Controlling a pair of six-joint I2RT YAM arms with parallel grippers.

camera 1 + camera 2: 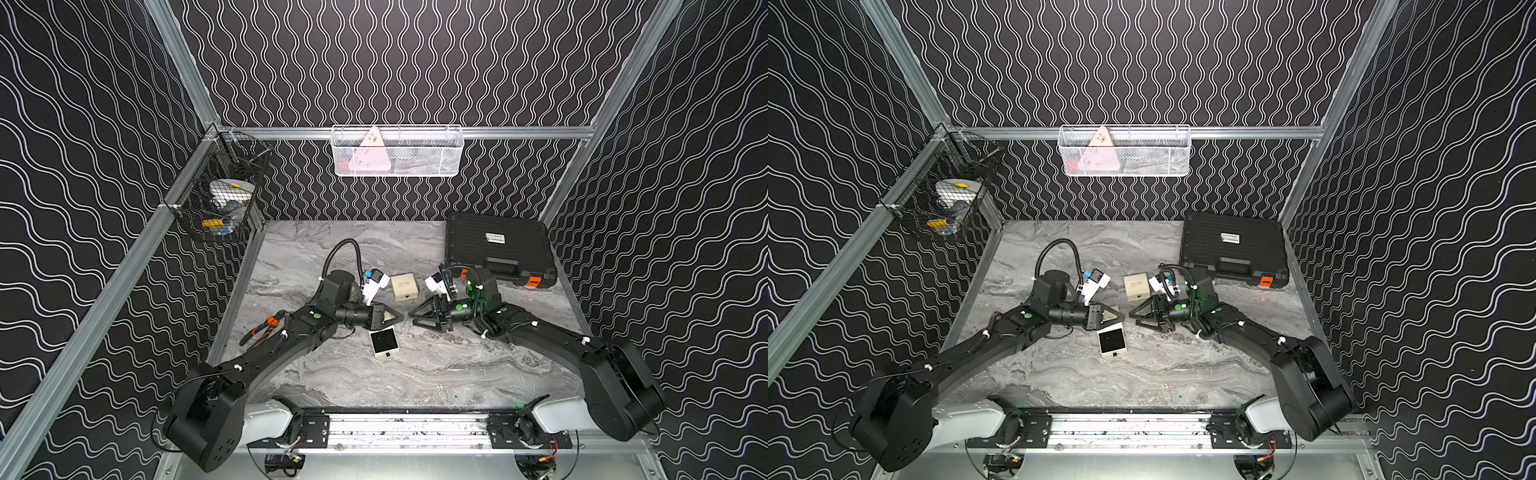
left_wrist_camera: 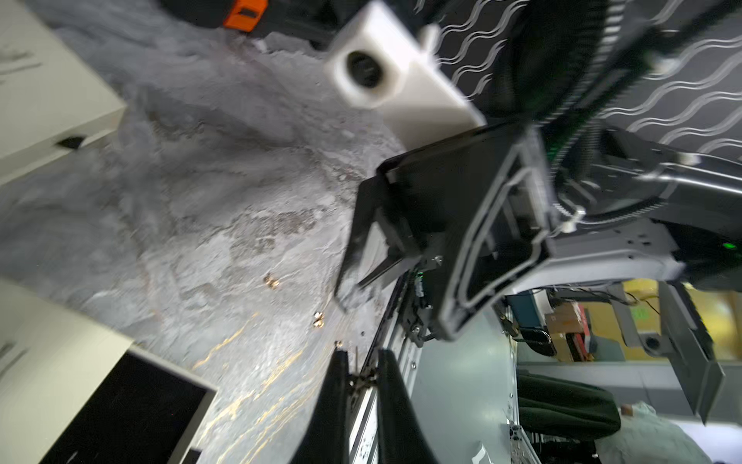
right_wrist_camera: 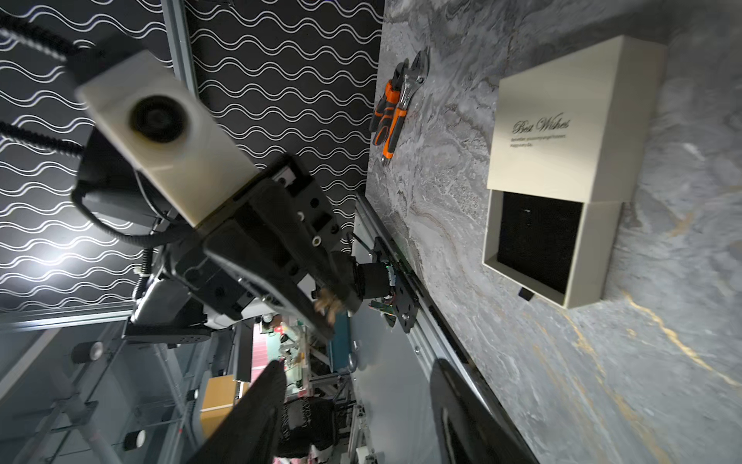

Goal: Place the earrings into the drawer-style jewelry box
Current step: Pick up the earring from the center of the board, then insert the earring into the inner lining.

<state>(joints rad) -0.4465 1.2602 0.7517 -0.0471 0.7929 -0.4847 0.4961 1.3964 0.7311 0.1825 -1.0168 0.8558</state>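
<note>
My left gripper (image 1: 401,318) (image 2: 362,355) is shut on one tiny gold earring (image 3: 328,307), pinched at its fingertips well above the marble table. My right gripper (image 1: 411,321) (image 3: 359,363) faces it tip to tip, open, with nothing between its fingers. More earrings (image 2: 272,281) (image 2: 318,320) lie loose on the table beyond the left fingertips. The jewelry box's cream sleeve (image 1: 404,286) (image 3: 562,120) lies under the left gripper. Its black-lined drawer (image 1: 384,341) (image 2: 120,409) lies pulled out in front of the left gripper.
A black tool case (image 1: 498,249) sits at the back right. Orange-handled pliers (image 1: 259,332) lie by the left arm. A white wire basket (image 1: 397,151) hangs on the back wall and a black one (image 1: 220,195) on the left rail.
</note>
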